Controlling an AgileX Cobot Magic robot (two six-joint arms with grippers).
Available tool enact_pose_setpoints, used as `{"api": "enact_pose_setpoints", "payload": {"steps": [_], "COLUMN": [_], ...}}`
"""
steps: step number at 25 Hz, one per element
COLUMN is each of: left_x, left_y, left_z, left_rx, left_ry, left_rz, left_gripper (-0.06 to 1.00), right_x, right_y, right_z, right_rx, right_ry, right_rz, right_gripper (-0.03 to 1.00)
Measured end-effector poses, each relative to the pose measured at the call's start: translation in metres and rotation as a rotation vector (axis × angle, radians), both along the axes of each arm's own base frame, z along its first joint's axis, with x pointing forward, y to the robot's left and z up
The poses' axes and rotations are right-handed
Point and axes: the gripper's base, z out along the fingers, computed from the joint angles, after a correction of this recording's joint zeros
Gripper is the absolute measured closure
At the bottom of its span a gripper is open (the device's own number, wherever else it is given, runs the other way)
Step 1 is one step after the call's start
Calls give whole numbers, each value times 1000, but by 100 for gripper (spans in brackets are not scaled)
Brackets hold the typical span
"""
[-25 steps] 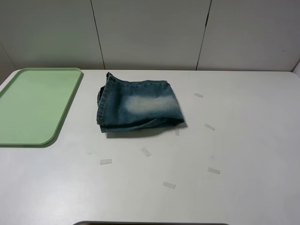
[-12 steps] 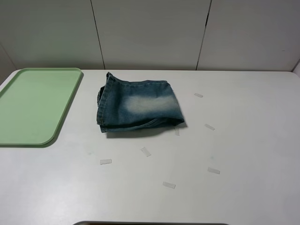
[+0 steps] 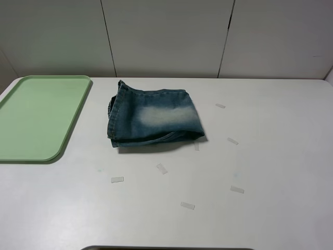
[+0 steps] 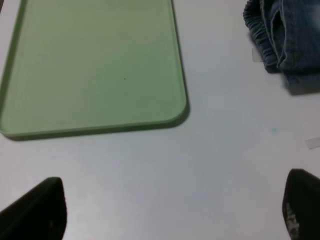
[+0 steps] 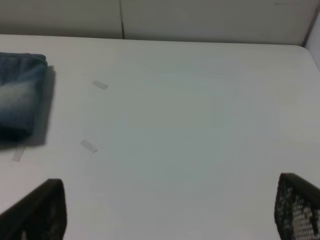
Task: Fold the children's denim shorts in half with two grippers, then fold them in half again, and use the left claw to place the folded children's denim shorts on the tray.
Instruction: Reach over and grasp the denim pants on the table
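Far left: the tray (image 3: 36,117) lies flat on the white table (image 3: 281,156), its green surface bare.

Left gripper (image 4: 168,214): seen in the left wrist view only. Its two black fingers (image 4: 37,207) stand wide apart over bare table and hold nothing. The tray's rounded corner (image 4: 172,112) lies ahead of them. The gathered waistband of the children's denim shorts (image 4: 280,37) shows further off to one side, well apart from both fingers.

Centre: the children's denim shorts (image 3: 153,119) rest on the table as a compact folded bundle, to the right of the tray and separate from it, with a strip of bare table between. The waistband edge faces the tray and a pale bleached patch lies uppermost.

Right of centre: several small strips of clear tape (image 3: 161,168) lie scattered on the table in front of and to the right of the bundle.

Right gripper (image 5: 167,211): seen in the right wrist view only. Its fingers (image 5: 40,210) are spread wide over bare table and grip nothing. The folded shorts (image 5: 20,95) lie well apart, ahead and off to one side.
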Motion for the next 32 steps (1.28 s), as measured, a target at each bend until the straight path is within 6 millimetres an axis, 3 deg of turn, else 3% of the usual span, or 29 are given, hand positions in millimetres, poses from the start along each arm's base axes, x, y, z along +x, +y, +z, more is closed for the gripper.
{"api": "enact_pose_setpoints", "payload": {"steps": [32], "left_x": [0], "left_y": [0], "left_z": [0], "left_rx": [1], "left_ry": [0], "left_rz": [1], "left_gripper": [9], "right_x": [0], "right_y": [0], "right_z": [0], "right_rx": [0], "right_ry": [0], "right_rz": [0], "right_gripper": [34]}}
